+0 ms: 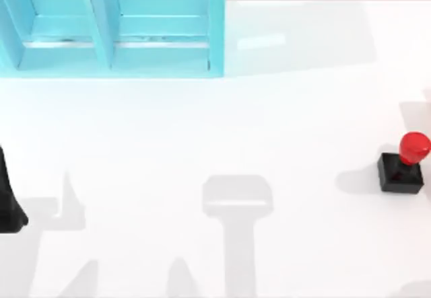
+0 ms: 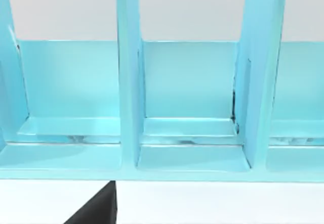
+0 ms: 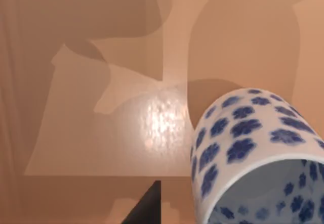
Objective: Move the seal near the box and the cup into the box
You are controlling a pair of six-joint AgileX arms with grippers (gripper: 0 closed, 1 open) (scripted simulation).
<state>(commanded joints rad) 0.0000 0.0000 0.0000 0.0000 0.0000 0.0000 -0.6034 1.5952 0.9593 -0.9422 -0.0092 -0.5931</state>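
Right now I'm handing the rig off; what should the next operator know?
Left arm: at the table's left edge, facing the box.
Right wrist view: blue-flowered cup close up, tilted, mouth toward the camera; grip not visible.
Seal: upright near the right edge, far from the box at far left.
Done: nothing placed yet.
Left: cup into the box, seal beside it.

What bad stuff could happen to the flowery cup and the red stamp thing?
The cup sits close under the right wrist camera, apparently lifted, so it might slip and fall. The seal stands near the table's right edge, far from the box; a bump could tip it. The box's narrow dividers could catch the cup.
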